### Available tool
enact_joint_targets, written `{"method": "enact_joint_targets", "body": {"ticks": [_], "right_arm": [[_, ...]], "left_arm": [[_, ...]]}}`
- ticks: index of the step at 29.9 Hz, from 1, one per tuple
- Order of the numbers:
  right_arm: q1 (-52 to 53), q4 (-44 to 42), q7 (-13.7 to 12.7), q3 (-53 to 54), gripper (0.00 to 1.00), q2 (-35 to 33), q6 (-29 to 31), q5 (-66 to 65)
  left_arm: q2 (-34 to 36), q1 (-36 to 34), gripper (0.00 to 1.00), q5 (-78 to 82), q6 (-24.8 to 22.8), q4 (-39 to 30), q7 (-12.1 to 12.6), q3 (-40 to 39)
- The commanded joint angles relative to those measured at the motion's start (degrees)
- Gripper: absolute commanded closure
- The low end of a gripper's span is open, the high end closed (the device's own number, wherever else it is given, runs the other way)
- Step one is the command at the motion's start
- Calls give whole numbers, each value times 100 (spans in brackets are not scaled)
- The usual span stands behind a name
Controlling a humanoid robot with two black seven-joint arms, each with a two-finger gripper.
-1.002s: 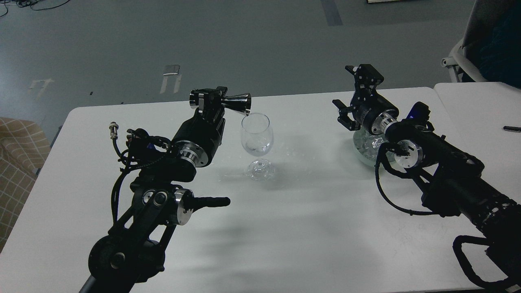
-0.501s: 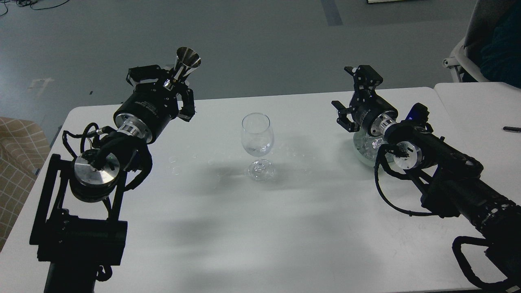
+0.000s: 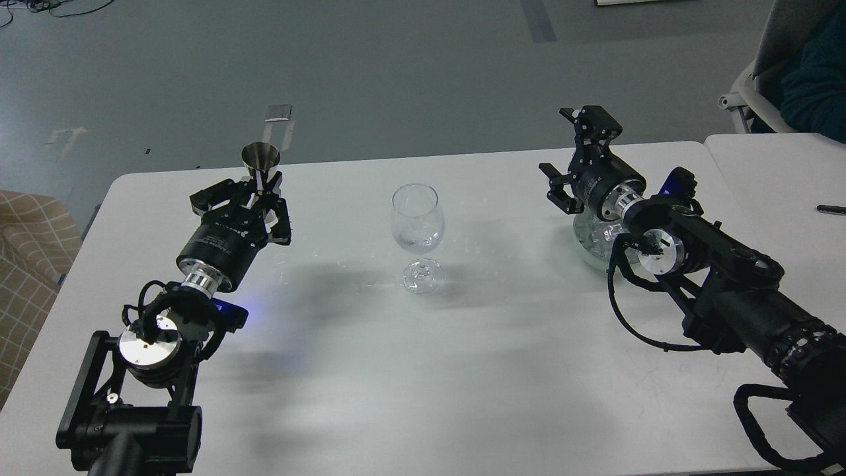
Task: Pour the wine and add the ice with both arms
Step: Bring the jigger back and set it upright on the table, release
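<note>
A clear stemmed glass [image 3: 416, 233] stands upright mid-table with a little clear wine [image 3: 416, 243] at the bottom of its bowl. My left gripper [image 3: 256, 197] is shut on a steel jigger [image 3: 261, 165], held upright at the table's far left, well left of the glass. My right gripper [image 3: 576, 155] is open and empty, above the far side of the mint-green bowl [image 3: 598, 241], which holds clear ice cubes [image 3: 601, 237] and is partly hidden behind my right wrist.
The white table [image 3: 423, 357] carries small water drops [image 3: 472, 248] around the glass. A second white table [image 3: 780, 178] adjoins at the right with a black pen [image 3: 831, 209]. A chair [image 3: 760, 79] stands at the far right.
My left gripper tipped the jigger back from over the glass, swung it left and upright, then lowered it toward the table's far left. The right arm barely moved.
</note>
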Motion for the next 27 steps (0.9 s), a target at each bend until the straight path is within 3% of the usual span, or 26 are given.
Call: {"method": "enact_joint_targets", "body": {"ticks": [1,8,13,27], "right_arm": [[-8,1,-1,-4,0,-2,0,0],[-8,-8,-1,-4,0,33,-9,-9],[-17,-17,-1,-4,0,42,-9,-9],[-26,-17,-1,-4,0,42,-9,-44]], "left_arm": [[22,-24,100,11,-431,557,-215,0],[75,-86,99,37,-590,1287,-233,9],[145,-86,89,81,-546,1322,-242,61],[198,-95,81,81,-519,1595,-251,79]]}}
